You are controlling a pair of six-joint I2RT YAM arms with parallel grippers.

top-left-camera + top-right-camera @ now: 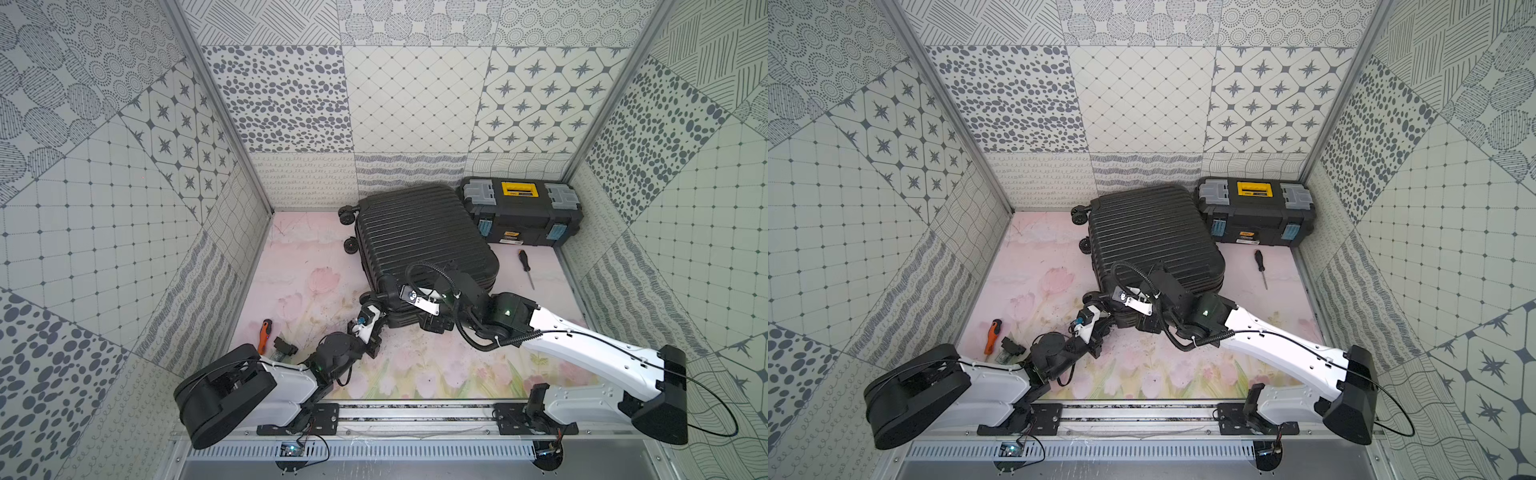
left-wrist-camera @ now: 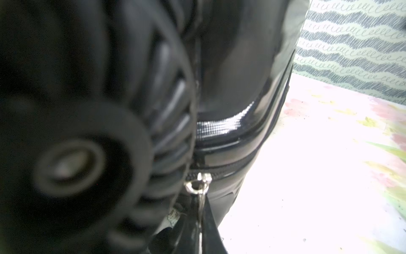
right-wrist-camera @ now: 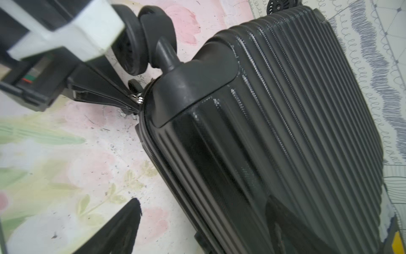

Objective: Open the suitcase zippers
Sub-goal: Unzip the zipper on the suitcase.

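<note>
Suitcase: suitcase point(image 1: 419, 237) lies flat, ribbed side up, just beside the toolbox point(image 1: 521, 212), with its wheel end turned away from the toolbox.
Zipper: zip track point(image 3: 151, 151) runs round the seam. The metal pull point(image 2: 198, 183) sits at the corner farthest from the toolbox, close by a wheel point(image 2: 72, 162).
Left gripper: left gripper point(image 3: 129, 102) is pinched tight on the pull tab.
Right gripper: right gripper point(image 1: 435, 322) is spread wide at the suitcase edge away from the toolbox, and you can see nothing in it.
Handling: expect a stiff, glossy, slippery shell. The case looks bulky, yet it may slide on the table when you tug.
Pull: small, thin and smooth, so it will likely slip from a shallow pinch.
Hold: take the tab deep between the pads and draw along the track, not outward. Brace the shell by pressing down on the ribs.
</note>
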